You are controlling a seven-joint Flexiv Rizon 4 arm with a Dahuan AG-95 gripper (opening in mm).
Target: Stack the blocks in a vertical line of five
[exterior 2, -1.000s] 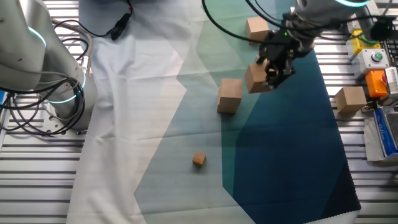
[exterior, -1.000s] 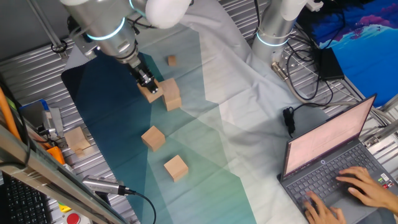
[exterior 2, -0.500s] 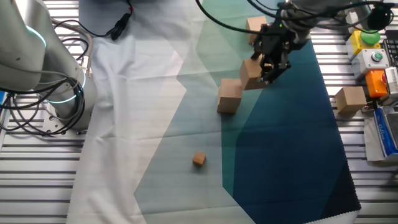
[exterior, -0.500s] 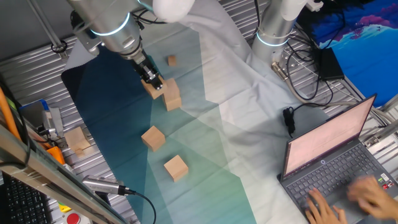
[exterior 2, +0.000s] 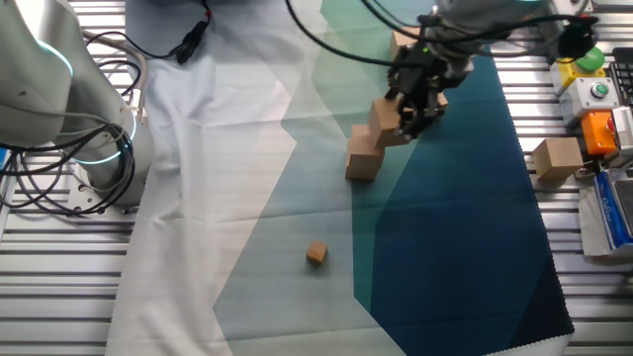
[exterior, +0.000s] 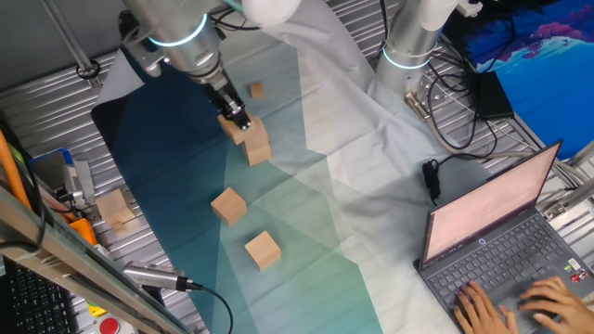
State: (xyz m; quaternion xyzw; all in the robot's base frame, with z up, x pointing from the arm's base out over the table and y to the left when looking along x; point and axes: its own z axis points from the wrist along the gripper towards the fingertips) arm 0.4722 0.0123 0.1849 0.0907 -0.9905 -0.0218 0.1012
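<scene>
One block (exterior 2: 385, 124) sits clamped in the tool (exterior 2: 406, 111), held just above and slightly right of the base block (exterior 2: 362, 159) on the table (exterior 2: 247, 198), not yet centred over it.

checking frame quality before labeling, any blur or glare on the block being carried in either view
One fixed view: held block slightly soft, half hidden by the end effector; no glare, even light; the typing hands are sharp. The other fixed view: held block and end effector a little smeared; block on the cloth crisp, with a soft shadow.
</scene>
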